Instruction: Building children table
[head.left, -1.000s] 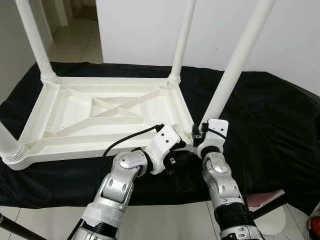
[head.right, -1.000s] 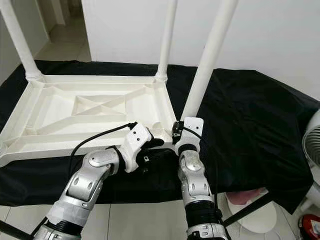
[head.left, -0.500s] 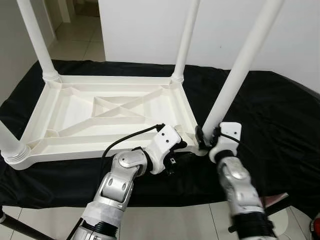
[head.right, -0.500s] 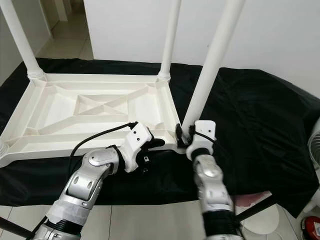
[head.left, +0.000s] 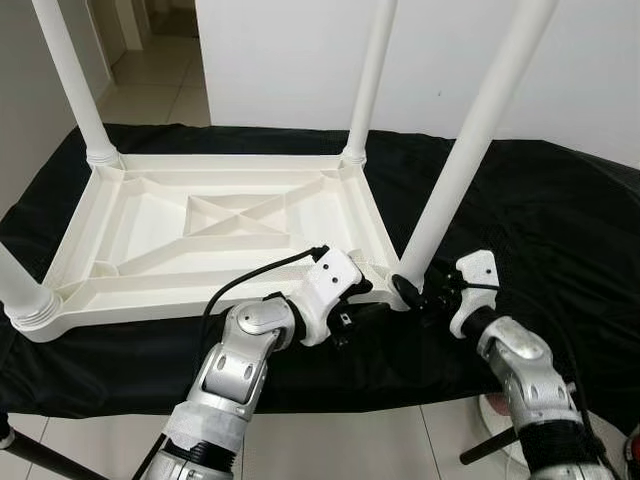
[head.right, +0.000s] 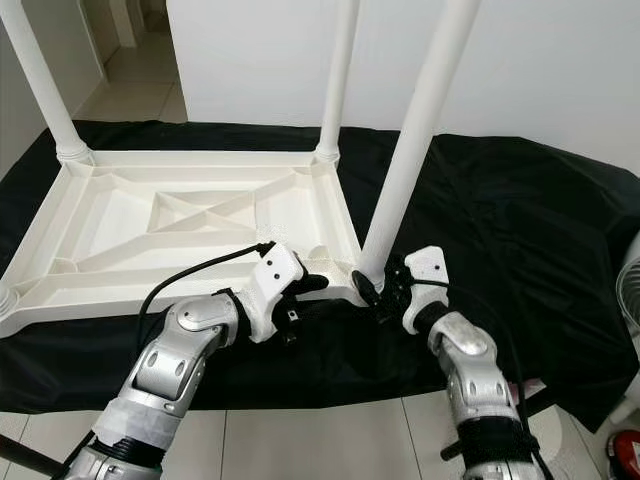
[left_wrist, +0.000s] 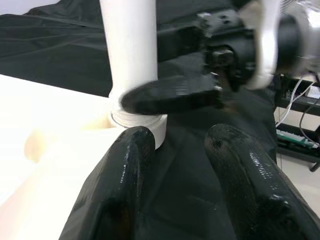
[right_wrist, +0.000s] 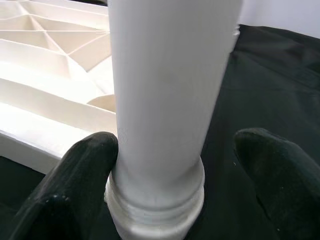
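A white plastic children's table (head.left: 150, 300) lies upside down on a black cloth, its legs pointing up. The near right leg (head.left: 455, 180) stands tilted in its corner socket (right_wrist: 155, 200). My right gripper (head.left: 412, 290) reaches in from the right at the base of this leg. It is open, with one fingertip (right_wrist: 92, 155) against the leg and the other fingertip (right_wrist: 270, 150) standing apart. My left gripper (head.left: 360, 300) hovers at the table's near right corner, just left of that base. It is open with nothing between its fingers (left_wrist: 130, 150).
The black cloth (head.left: 560, 220) covers the surface and hangs over the front edge. Three more legs stand at the far left (head.left: 70, 80), far right (head.left: 370, 80) and near left (head.left: 20, 290). A white wall is behind, and a fan (head.right: 628, 290) stands at the right.
My right arm has swung out to the right, so its gripper now points leftward at the leg's base instead of meeting it from the front. The left arm has stayed put.
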